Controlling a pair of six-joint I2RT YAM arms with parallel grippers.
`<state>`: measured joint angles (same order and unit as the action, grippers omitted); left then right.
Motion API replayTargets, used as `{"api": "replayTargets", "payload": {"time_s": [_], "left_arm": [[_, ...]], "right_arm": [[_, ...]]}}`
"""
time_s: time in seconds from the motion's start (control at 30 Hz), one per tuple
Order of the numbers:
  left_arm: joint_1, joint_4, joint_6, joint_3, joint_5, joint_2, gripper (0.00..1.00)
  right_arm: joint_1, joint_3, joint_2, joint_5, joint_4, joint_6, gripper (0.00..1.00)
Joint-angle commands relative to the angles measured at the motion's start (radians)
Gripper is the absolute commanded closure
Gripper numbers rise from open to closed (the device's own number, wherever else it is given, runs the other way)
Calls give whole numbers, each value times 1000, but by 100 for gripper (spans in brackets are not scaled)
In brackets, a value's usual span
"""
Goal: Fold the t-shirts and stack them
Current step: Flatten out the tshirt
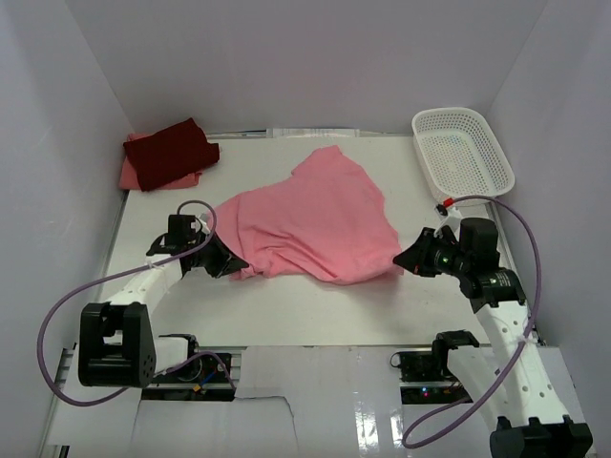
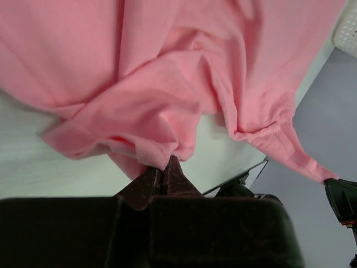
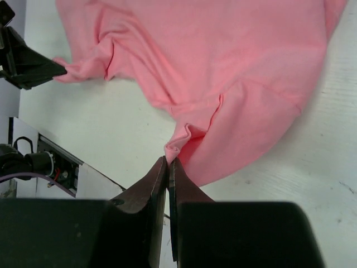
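A light pink t-shirt lies crumpled across the middle of the white table. My left gripper is shut on its near left corner, with cloth pinched at the fingertips. At the shirt's near right corner my right gripper is shut on a small fold. A folded dark maroon t-shirt sits at the back left on a salmon pink t-shirt.
A white mesh basket stands at the back right. White walls close in the table on three sides. Cables loop beside both arms.
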<state>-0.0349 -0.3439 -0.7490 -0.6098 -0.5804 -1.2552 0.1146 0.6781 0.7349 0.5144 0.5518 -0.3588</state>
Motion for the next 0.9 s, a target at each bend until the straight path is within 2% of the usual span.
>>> {"api": "replayTargets", "payload": {"time_s": [0.0, 0.1, 0.13, 0.17, 0.23, 0.33, 0.5, 0.57, 0.63, 0.67, 0.77, 0.87], "left_arm": [[0, -70, 8, -74, 25, 117, 100], [3, -115, 28, -238, 24, 48, 100], [4, -156, 31, -369, 7, 37, 100], [3, -167, 31, -428, 5, 39, 100], [4, -156, 20, -540, 54, 123, 100], [6, -115, 28, -585, 114, 286, 100], [4, -35, -38, -483, 157, 545, 100], [4, 14, -67, -429, 180, 682, 100], [4, 13, -46, -458, 226, 761, 100], [4, -1, -46, -484, 226, 769, 100], [4, -53, -4, -571, 266, 772, 100], [4, -73, 2, -584, 267, 764, 100]], "right_arm": [[2, 116, -43, -103, 80, 14, 92], [3, 367, 79, -45, 73, 55, 92], [2, 450, 110, 25, 83, 64, 92], [2, 606, 150, 73, 82, 72, 92], [3, 713, 143, 108, 53, 105, 92], [3, 778, 63, 125, -44, 174, 92], [0, 868, -60, 219, -241, 141, 92], [-7, 929, -63, 237, -244, 141, 92], [-18, 1078, -43, 252, -195, 158, 92], [-21, 1078, -35, 253, -194, 159, 92], [-27, 1216, 6, 246, -141, 170, 92], [-27, 1279, 29, 198, -116, 161, 92]]}}
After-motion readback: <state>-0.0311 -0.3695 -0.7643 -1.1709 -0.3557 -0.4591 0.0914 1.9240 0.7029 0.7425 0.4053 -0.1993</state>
